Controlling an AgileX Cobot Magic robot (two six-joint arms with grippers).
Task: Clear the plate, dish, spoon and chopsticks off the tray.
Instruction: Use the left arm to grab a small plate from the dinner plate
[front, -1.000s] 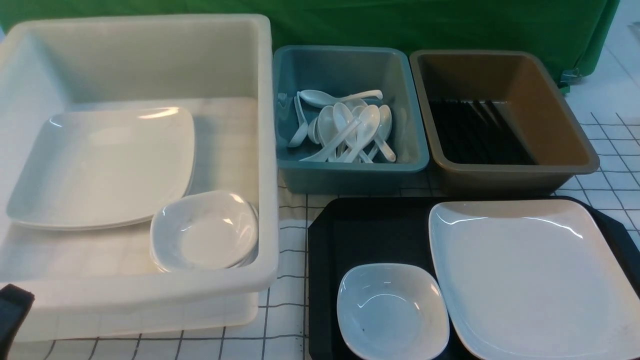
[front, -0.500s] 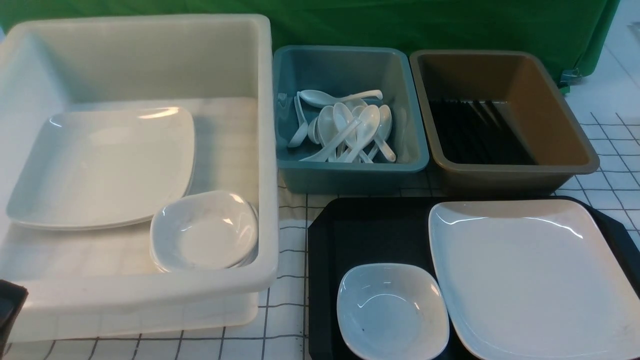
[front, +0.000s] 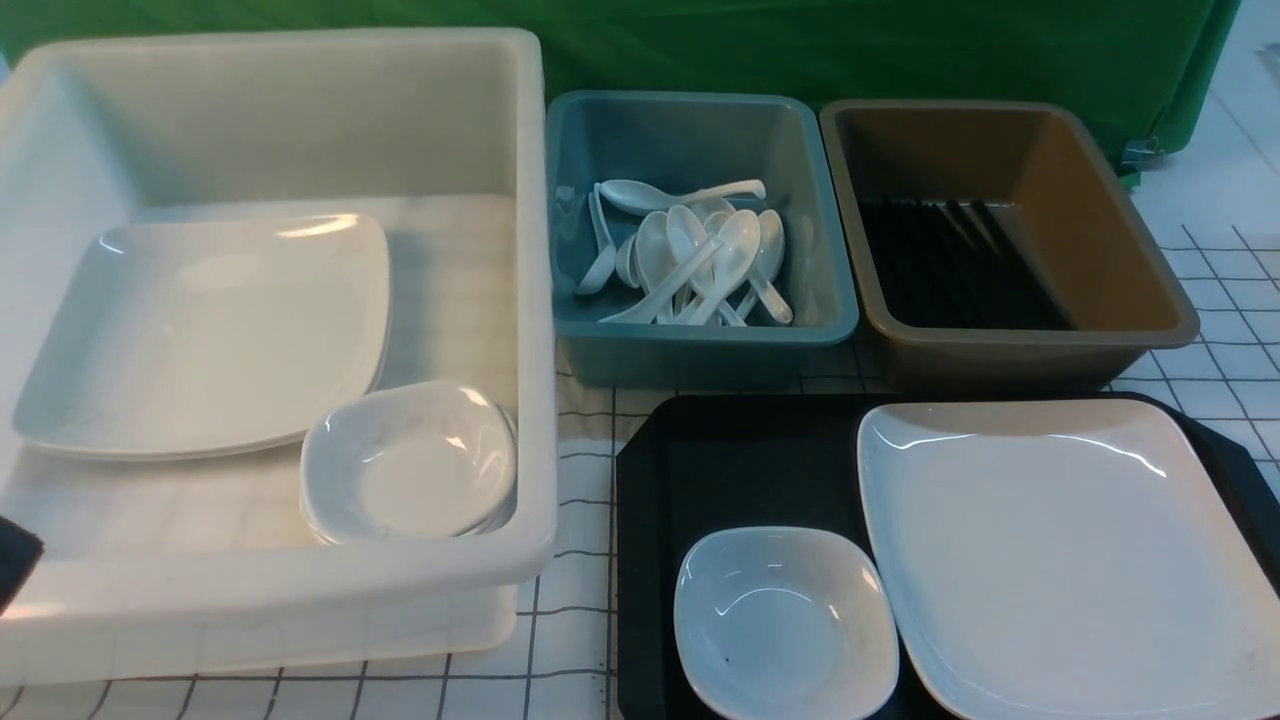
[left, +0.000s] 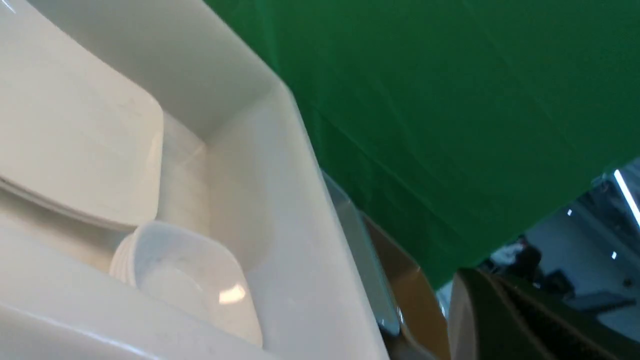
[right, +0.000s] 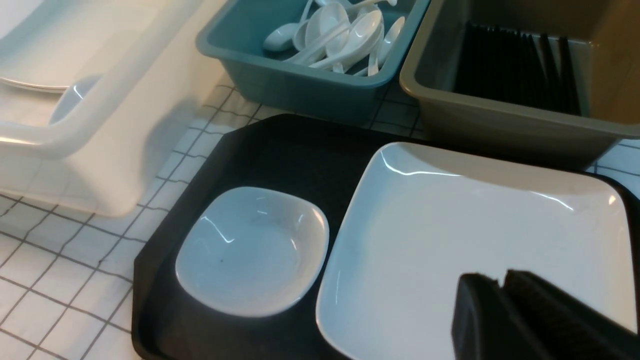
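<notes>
The plate (front: 1060, 560) lay on the right side of the black tray (front: 740, 470), and the small dish (front: 785, 620) sat just beside it at the tray's near left. White spoons (front: 690, 255) were heaped in the teal bin (front: 700, 350) beyond, and black chopsticks (front: 950, 265) lay in the brown bin (front: 1010, 350) to its right. The right gripper (right: 501, 280) hung at the plate's near side, pads together and holding nothing. The left gripper (left: 487, 280), also closed and empty, was by the near-left corner of the white bin (front: 300, 590).
</notes>
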